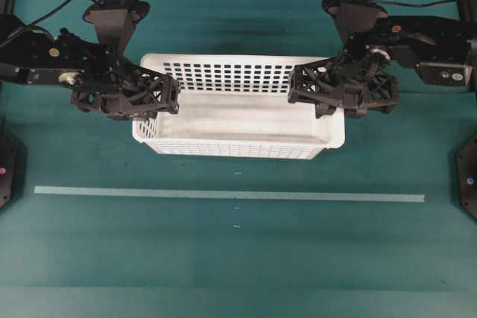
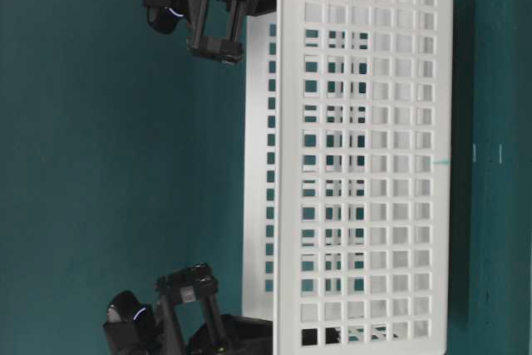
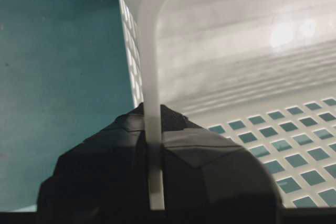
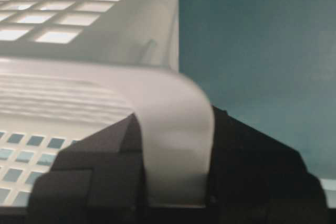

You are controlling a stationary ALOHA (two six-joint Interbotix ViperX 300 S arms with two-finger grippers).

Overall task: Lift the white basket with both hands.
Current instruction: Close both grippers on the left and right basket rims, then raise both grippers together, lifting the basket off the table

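Note:
The white basket (image 1: 238, 121) (image 2: 366, 164) is between my two arms on the teal table, and its far slotted wall shows from above. My left gripper (image 1: 168, 102) is shut on the basket's left end wall. In the left wrist view the thin rim (image 3: 149, 51) runs down between the jaws of this gripper (image 3: 153, 116). My right gripper (image 1: 298, 88) is shut on the right end. In the right wrist view the broad rounded rim (image 4: 176, 129) fills the gap between the black fingers (image 4: 105, 161). I cannot tell whether the basket is off the table.
A pale tape strip (image 1: 223, 194) crosses the teal table in front of the basket. Black arm bases stand at the left edge (image 1: 6, 169) and the right edge (image 1: 467, 180). Cables run along the back.

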